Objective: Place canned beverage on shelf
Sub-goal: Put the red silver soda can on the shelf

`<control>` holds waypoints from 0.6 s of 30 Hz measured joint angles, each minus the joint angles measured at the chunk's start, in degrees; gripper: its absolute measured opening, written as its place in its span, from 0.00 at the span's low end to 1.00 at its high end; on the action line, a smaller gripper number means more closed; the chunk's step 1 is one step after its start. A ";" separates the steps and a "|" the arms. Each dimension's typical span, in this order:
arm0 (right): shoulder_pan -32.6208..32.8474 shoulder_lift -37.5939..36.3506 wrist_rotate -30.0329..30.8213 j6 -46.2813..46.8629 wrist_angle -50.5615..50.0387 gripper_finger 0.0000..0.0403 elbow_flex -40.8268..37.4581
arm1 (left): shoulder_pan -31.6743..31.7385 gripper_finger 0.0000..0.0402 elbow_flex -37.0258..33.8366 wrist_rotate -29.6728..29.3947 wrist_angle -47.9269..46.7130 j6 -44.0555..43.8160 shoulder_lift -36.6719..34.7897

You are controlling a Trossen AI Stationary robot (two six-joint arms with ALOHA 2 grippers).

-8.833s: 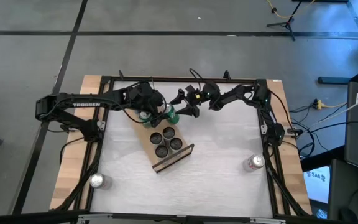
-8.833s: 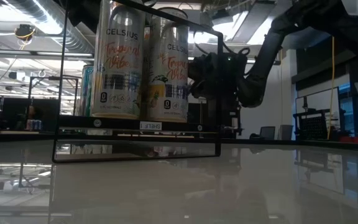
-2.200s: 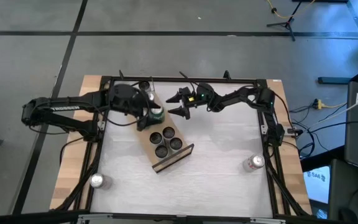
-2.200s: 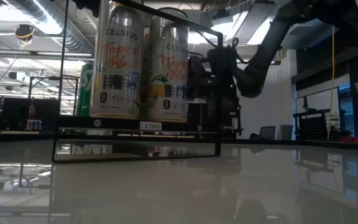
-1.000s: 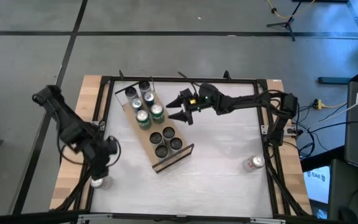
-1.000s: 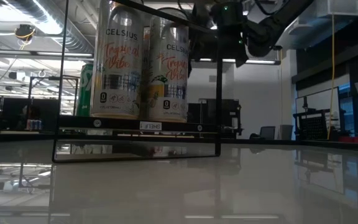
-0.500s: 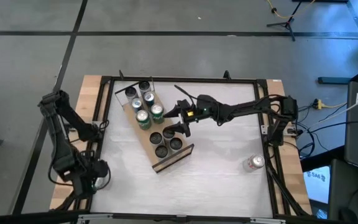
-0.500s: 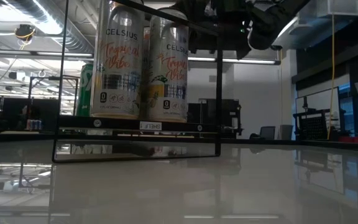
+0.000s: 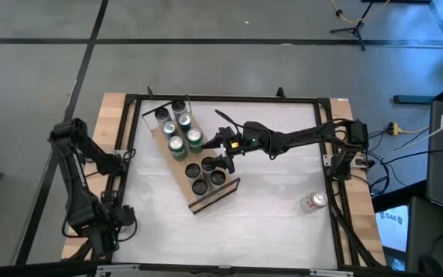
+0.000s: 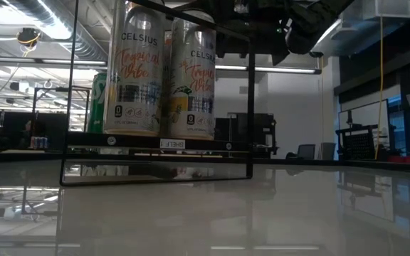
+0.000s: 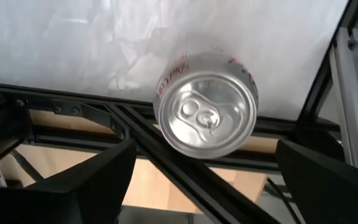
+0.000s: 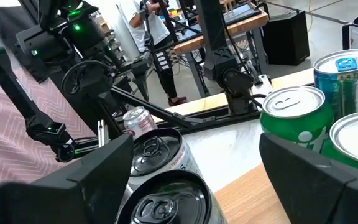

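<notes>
Silver can under open left hand | base hidden

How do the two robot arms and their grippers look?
Both arms are dark, slim, jointed links with black cables running along them. The right gripper carries a small green light near the wrist. The left gripper has broad, flat, matte black fingers.
</notes>
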 joint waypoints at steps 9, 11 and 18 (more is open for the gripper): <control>0.00 0.00 -0.02 0.00 0.00 0.85 0.00 | 0.02 0.93 -0.42 -1.44 0.80 0.22 1.07; 0.00 0.00 -0.02 0.01 0.00 0.85 0.00 | 0.02 0.93 -1.57 -1.44 1.59 0.22 1.07; 0.00 0.00 -0.02 0.02 0.00 0.85 0.00 | 0.02 0.93 -7.19 -1.13 10.67 0.22 1.04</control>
